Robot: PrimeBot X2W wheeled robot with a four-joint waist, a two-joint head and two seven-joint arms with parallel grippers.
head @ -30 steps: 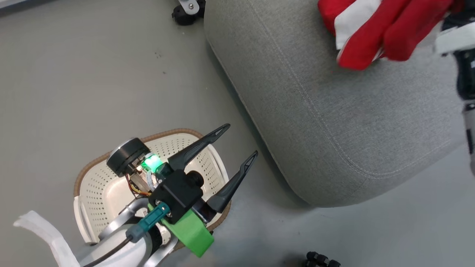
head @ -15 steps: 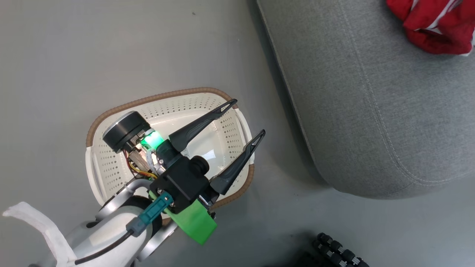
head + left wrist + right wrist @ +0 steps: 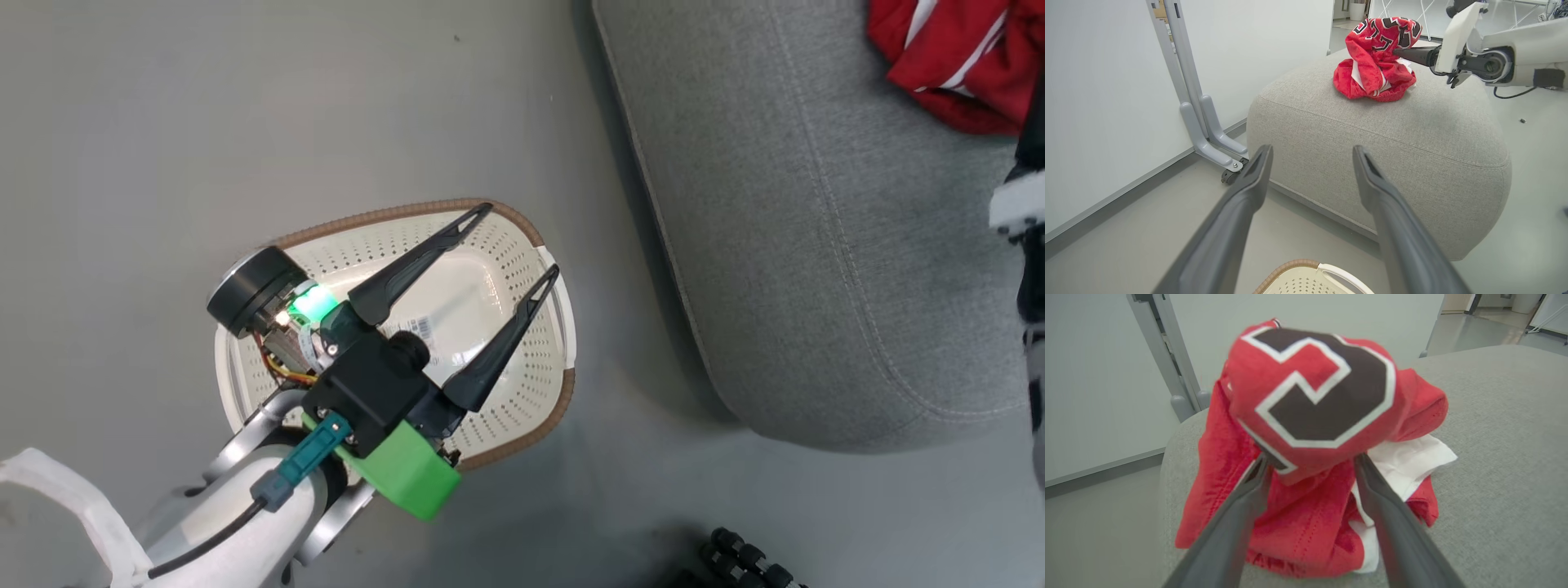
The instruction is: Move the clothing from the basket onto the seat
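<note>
Upper right: crumpled red jersey (image 3: 906, 65) on grey woven seat cushion (image 3: 816, 245). Right hand (image 3: 1310, 457), fingers spread, should withdraw straight, avoiding snags. Left hand (image 3: 521, 238) wide above cream perforated basket (image 3: 543, 367).

The clothing (image 3: 1306, 396) is bright red, with a black numeral (image 3: 1327, 400) edged in white on its top fold and white patches lower down; my head view also shows thin white stripes (image 3: 976, 49) on it. The seat (image 3: 816, 286) is grey woven cloth with pale stitched seams. The basket (image 3: 522, 392) is cream-white, dotted with small holes. Its rim (image 3: 392, 214) is brown and woven-looking, its handle (image 3: 569, 327) white, and its barcode sticker (image 3: 418, 327) black on white. My left gripper (image 3: 522, 238) has black fingers (image 3: 408, 273), a green bracket (image 3: 404, 478) and a green light (image 3: 309, 304). The floor (image 3: 163, 122) is dull grey.
</note>
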